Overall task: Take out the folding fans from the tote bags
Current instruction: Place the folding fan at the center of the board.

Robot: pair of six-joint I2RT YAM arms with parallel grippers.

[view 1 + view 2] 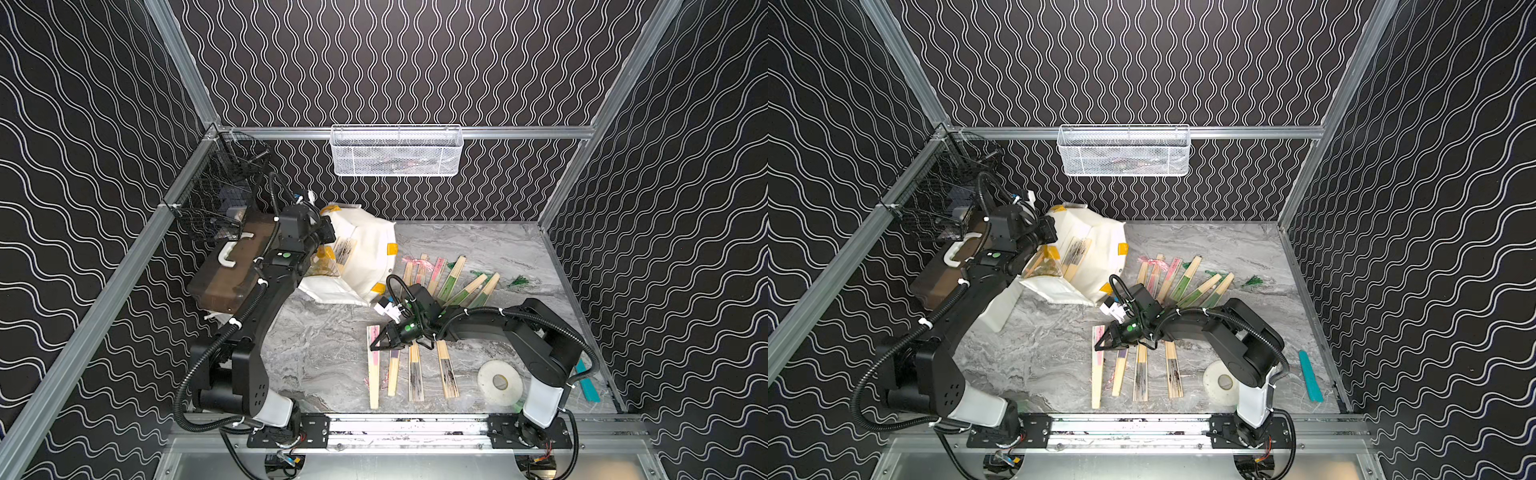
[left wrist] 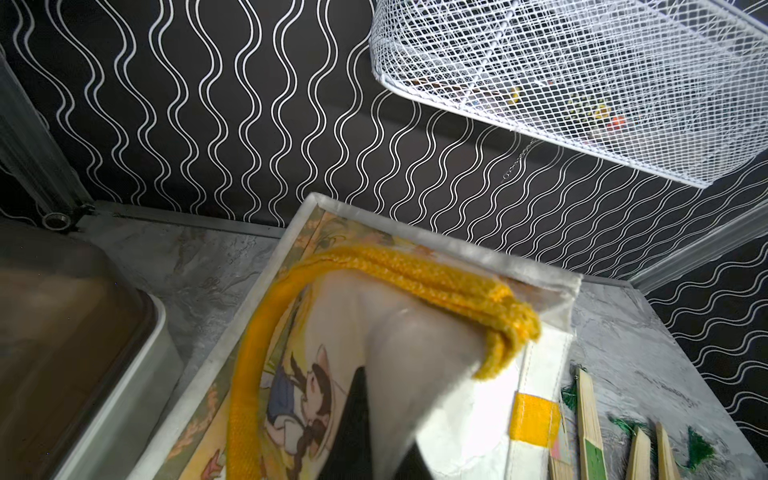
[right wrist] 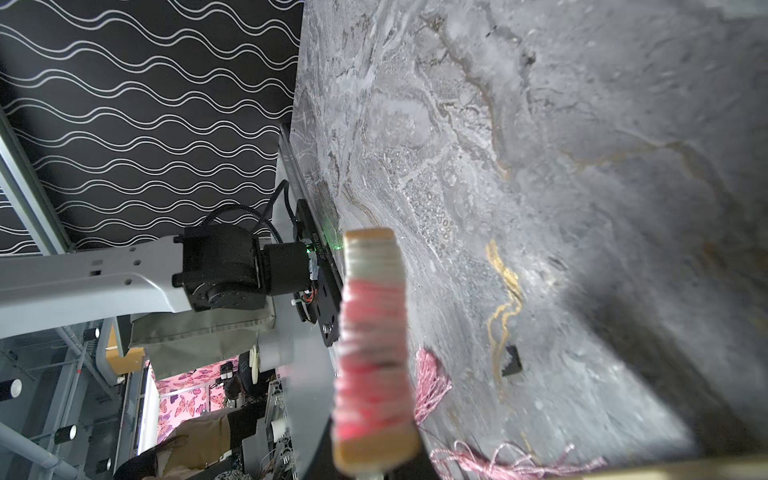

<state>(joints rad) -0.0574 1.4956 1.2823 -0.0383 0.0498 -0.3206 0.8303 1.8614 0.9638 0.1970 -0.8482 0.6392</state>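
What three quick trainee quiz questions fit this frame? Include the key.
1. True or false: the right pincer is empty.
2. The left pincer is shut on: A) the brown-lidded white box; B) the white fabric tote bag with yellow handles; C) the white tape roll.
3. Which fan shows inside the tote bag?
Key:
1. False. It is shut on the pink-paper bamboo folding fan.
2. B.
3. The black-and-white paper bamboo folding fan.
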